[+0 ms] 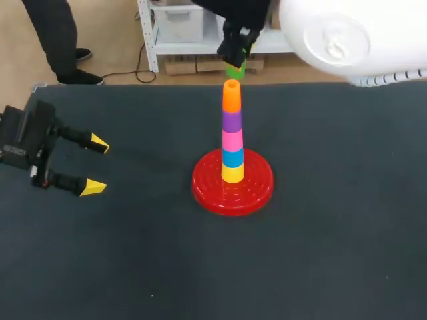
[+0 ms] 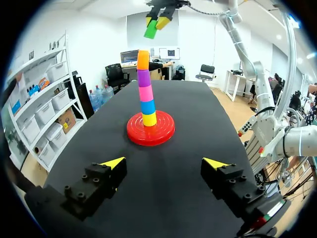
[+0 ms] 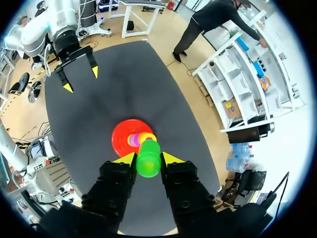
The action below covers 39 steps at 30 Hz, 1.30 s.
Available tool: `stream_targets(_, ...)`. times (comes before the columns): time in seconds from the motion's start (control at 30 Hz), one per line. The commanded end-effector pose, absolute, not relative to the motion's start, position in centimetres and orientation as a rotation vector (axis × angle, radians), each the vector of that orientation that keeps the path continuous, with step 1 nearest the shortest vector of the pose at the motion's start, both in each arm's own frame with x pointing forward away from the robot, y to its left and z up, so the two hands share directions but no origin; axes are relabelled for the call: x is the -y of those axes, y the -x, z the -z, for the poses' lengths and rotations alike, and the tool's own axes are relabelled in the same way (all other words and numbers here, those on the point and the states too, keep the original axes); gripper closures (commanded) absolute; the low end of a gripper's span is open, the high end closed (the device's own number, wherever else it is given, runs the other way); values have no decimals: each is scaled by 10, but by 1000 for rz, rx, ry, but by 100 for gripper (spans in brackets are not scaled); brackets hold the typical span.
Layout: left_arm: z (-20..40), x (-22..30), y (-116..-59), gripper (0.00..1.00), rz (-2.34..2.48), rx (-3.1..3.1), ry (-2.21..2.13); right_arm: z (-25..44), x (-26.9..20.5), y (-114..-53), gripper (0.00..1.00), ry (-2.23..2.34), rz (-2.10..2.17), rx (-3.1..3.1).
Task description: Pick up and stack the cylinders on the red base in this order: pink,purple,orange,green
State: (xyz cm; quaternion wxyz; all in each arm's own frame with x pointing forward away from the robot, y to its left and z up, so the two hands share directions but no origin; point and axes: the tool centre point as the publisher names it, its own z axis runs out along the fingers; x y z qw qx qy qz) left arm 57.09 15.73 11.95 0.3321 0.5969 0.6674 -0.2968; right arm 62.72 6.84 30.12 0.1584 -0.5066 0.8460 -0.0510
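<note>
Right gripper (image 3: pixel 148 158) has its two yellow-tipped fingers closed from both sides on the green cylinder (image 3: pixel 148 164), which sits between them with its rounded end towards the camera. The dark table (image 1: pixel 333 253) spreads under everything. The right arm (image 1: pixel 333 33) comes in from the far right corner of the head view as a big white housing, and its wrist points down at a tilt over the tower, so the right wrist view looks down onto the stack's top just ahead of the fingers. The left arm (image 1: pixel 27 140) lies low at the table's left edge; the left gripper (image 1: pixel 97 165) reaches slanting down towards the middle, fingers spread wide with only bare table between them, well apart from the base.

The red base (image 1: pixel 207 190) is a round ridged disc near the table's middle. Five cylinders stand upright on its post, each touching the next: yellow cylinder (image 1: pixel 232 175) lowest, then blue cylinder (image 1: pixel 232 158), pink cylinder (image 1: pixel 232 140), purple cylinder (image 1: pixel 231 121) and orange cylinder (image 1: pixel 231 97) on top. In the left wrist view the green one hangs in the air above the orange one, clear of it, tilted and a little to one side. No print on the pieces can be read.
</note>
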Motion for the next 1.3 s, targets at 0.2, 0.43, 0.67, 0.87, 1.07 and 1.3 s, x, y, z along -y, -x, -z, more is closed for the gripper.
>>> stream_targets(0.2, -118, -158, -570, 0, 774, -1739, -1557, -295, -75, -621, 100, 1493, 135, -2428)
stream_targets(0.43, -118, -158, -570, 0, 774, -1739, -1557, -284, -76, -622, 100, 1493, 125, -2450)
stream_targets(0.67, -118, -158, -570, 0, 774, -1739, -1557, -278, -76, -629, 100, 1482, 121, -2462)
stream_targets(0.87, -118, -158, -570, 0, 774, -1739, -1557, -276, -76, -635, 100, 1464, 132, -2462)
stream_targets(1.07, -118, -158, -570, 0, 774, -1739, -1557, -276, -77, -637, 100, 1460, 142, -2457)
stream_targets(1.3, -118, -158, -570, 0, 774, -1739, -1557, -277, -76, -640, 100, 1451, 150, -2461)
